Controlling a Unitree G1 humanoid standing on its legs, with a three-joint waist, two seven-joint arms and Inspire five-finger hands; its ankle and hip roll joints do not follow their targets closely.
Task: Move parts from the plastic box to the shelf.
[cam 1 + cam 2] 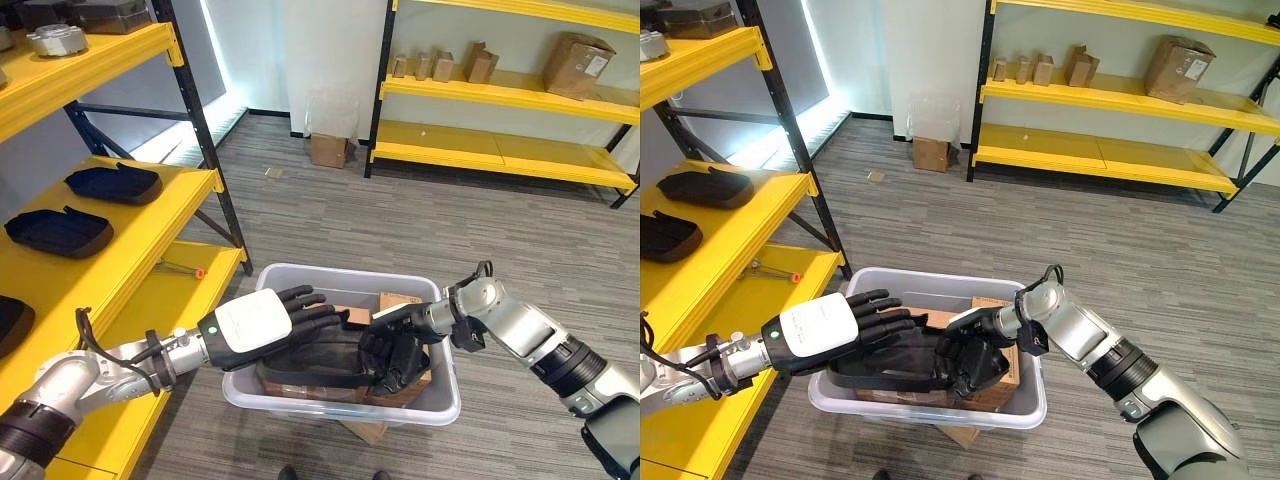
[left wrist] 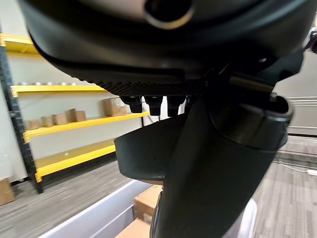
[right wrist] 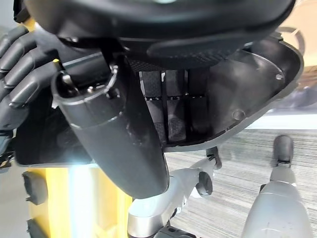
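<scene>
A grey plastic box point(image 1: 340, 272) stands on the floor in front of me, holding cardboard boxes point(image 1: 400, 300) and a long black moulded part point(image 1: 310, 355). My left hand point(image 1: 255, 320), with its white back cover, lies over the part's left end; in the left wrist view the part point(image 2: 148, 153) sits between the fingers and thumb. My right hand point(image 1: 395, 355) is curled round the part's right end. In the right wrist view its fingers point(image 3: 173, 109) press the part's inner face point(image 3: 257, 84), with the thumb in front.
A yellow shelf point(image 1: 150, 250) on black uprights stands at my left, bearing three similar black parts point(image 1: 113, 183) point(image 1: 60, 232); an orange-tipped tool point(image 1: 185, 268) lies on its lower board. Another yellow shelf point(image 1: 500, 150) with cardboard boxes lines the far wall. A carton point(image 1: 328, 150) sits on the floor.
</scene>
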